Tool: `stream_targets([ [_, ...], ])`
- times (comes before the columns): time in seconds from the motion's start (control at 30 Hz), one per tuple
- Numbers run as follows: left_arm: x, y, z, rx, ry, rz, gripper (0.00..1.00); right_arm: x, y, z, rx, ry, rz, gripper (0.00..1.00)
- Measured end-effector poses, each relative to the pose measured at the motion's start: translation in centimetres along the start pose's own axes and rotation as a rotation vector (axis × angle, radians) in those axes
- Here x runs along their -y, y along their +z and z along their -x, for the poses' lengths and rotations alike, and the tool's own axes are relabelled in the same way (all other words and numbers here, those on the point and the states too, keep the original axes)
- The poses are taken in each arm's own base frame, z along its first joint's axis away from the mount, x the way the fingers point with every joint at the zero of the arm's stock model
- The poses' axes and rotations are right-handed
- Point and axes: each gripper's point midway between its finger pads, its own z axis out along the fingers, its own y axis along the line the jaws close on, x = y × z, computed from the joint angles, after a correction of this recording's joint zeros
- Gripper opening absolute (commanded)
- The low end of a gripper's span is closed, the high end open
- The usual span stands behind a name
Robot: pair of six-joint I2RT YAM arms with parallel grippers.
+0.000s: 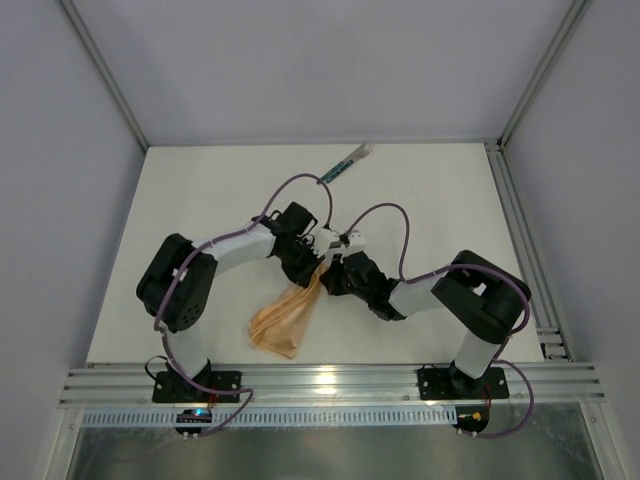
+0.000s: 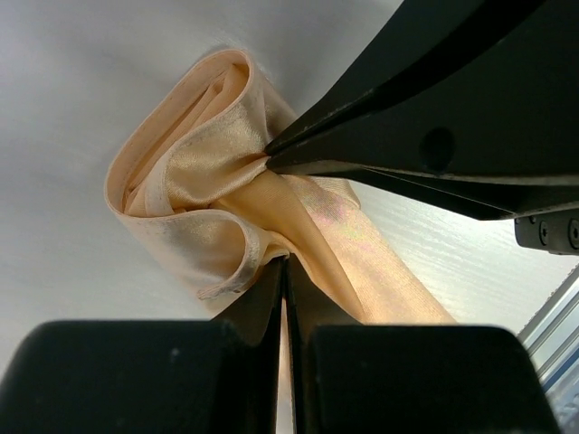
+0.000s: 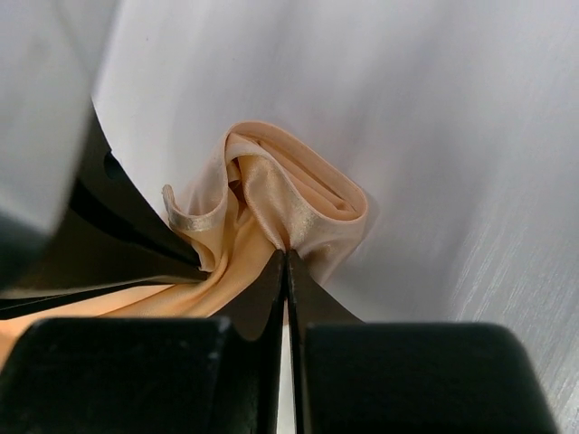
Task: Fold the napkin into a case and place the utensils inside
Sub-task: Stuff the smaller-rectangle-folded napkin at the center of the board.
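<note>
My left pincer (image 2: 285,267) and right pincer (image 3: 286,258) both clamped on the bunched napkin (image 2: 194,172), tips side by side; utensils (image 1: 347,163) well apart, far across the counter (image 1: 200,200)

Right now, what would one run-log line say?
left hand: shut on napkin | right hand: shut on napkin | napkin: bunched, not folded | utensils: lying apart, farther back

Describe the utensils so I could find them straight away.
Look at the white table, then to its far edge. The utensils lie there alone at a slant: a slim bundle, dark green with a pale end, nothing like the crumpled peach napkin bunched at mid-table.
</note>
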Motion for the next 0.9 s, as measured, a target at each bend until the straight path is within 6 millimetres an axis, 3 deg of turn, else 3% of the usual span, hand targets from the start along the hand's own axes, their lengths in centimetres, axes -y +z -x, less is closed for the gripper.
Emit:
stream_targets([
  [0.37, 0.4, 0.7, 0.3, -0.038, 0.034, -0.018, 0.02, 0.8, -1.3, -0.2, -0.014, 0.032, -0.014, 0.04],
  [0.47, 0.5, 0.7, 0.3, -0.038, 0.035, -0.022, 0.07, 0.6, -1.3, -0.3, -0.02, 0.04, -0.005, 0.05],
  [0.7, 1.5, 0.9, 0.5, -0.026, 0.032, -0.082, 0.3, 0.1, -1.0, -0.4, -0.019, 0.073, 0.024, 0.13],
  [0.9, 2.1, 0.9, 0.7, -0.023, 0.009, -0.12, 0.37, -0.2, -0.7, -0.2, -0.008, 0.096, 0.038, 0.15],
])
